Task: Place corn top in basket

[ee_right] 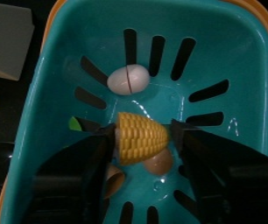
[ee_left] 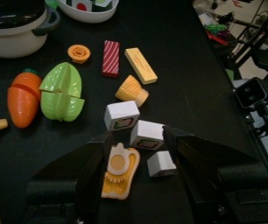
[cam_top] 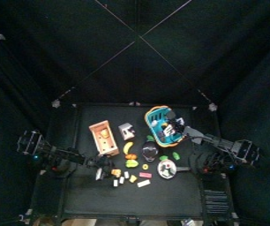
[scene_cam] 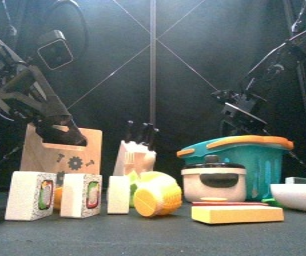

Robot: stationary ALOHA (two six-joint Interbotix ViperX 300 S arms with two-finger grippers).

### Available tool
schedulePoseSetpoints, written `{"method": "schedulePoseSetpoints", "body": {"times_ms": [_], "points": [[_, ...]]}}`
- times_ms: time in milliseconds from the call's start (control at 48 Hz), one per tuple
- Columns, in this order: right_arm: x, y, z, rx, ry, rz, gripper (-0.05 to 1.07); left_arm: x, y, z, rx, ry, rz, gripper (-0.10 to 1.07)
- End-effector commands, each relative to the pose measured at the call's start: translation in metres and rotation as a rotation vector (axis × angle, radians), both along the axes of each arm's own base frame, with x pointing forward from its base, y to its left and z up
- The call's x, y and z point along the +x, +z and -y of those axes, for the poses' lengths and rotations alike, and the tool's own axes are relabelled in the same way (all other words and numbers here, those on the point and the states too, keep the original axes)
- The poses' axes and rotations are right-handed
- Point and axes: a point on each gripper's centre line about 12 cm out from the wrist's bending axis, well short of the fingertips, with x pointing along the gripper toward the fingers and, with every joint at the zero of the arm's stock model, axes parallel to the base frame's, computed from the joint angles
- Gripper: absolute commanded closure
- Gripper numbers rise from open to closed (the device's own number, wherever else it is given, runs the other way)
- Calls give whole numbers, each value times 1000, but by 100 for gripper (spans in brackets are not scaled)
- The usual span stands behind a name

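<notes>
Left arm sits at the surface's 9 o'clock edge in the top view, angled down toward the clutter. Left gripper: jaws spread wide over small toy blocks and a waffle-patterned piece, closed on nothing. Further out in its wrist view: carrot, green pepper, red striped block, yellow bar, orange disc, black-lidded pot.

Front view, left to right: left arm's links slant down in front of a wooden board, white cartons, a yellow corn-like piece, the pot, and a yellow block.

Basket sits at 1 o'clock of the surface. Right arm reaches in from 3 o'clock, wrist over the basket. Right gripper: jaws part-closed, clamping the corn top from both sides, inside the basket just above its floor; can't tell if it touches the floor. An egg-like white piece lies at the corn's 12 o'clock, apart from it. A brown item is partly hidden under the corn.
</notes>
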Motion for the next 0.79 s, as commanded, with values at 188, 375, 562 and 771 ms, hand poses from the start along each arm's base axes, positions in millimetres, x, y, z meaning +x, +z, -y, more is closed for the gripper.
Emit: {"method": "schedulePoseSetpoints", "body": {"times_ms": [188,375,562,771], "points": [[4,5,-1,-9,12,17,2,6,6,0,-4,4,24,10],[5,4,-4,-9,21,15,2,6,6,0,-4,4,24,10],[5,5,-3,-11,22,16,2,5,6,0,-4,4,23,10],[8,6,-5,-12,28,19,2,5,5,-1,-4,4,23,10]]}}
